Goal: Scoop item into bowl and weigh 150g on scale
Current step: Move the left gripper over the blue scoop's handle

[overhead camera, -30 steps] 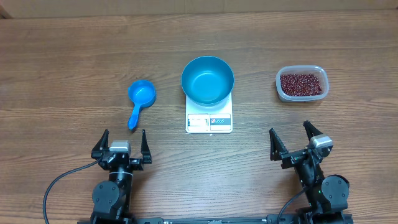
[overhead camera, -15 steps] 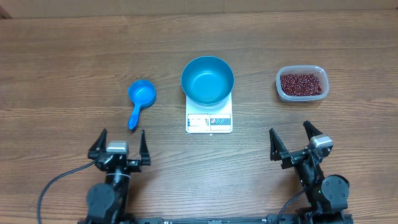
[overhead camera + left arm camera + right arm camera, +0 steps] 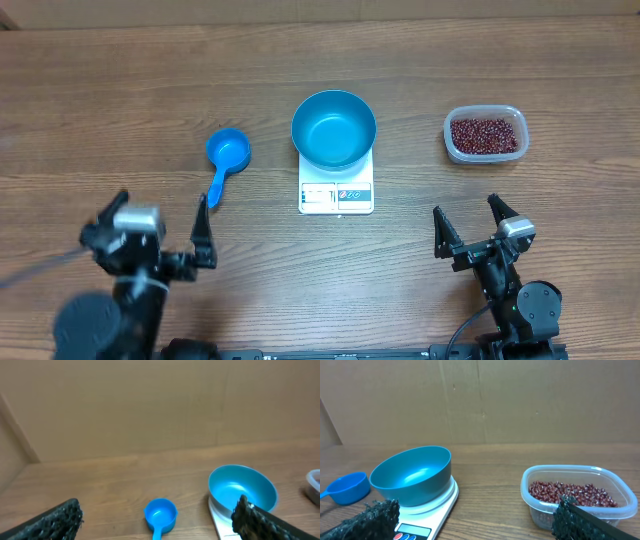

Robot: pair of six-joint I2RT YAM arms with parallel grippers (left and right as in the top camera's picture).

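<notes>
Checked in on the rig remotely and here's what I had on the overhead. The wooden table (image 3: 120,90) filled the whole view. The left gripper (image 3: 162,200) sat down around 7 o'clock, a bit blurry, with its fingers spread wide and nothing between them. The right gripper (image 3: 465,206) was at roughly 5 o'clock, also wide open and empty.

The blue bowl (image 3: 334,128) was near the middle, sitting on top of the white scale (image 3: 336,196). It looked empty inside (and the scale's display was too small for me to read). The scale's front edge with the buttons poked out toward 6 o'clock.

The clear plastic tub (image 3: 450,150) was out at 3 o'clock from the bowl, well apart from it. A little blue scoop (image 3: 226,155) lay at 9 o'clock from the bowl, with its handle pointing toward 6. The beans (image 3: 485,135) were all in the tub.
</notes>
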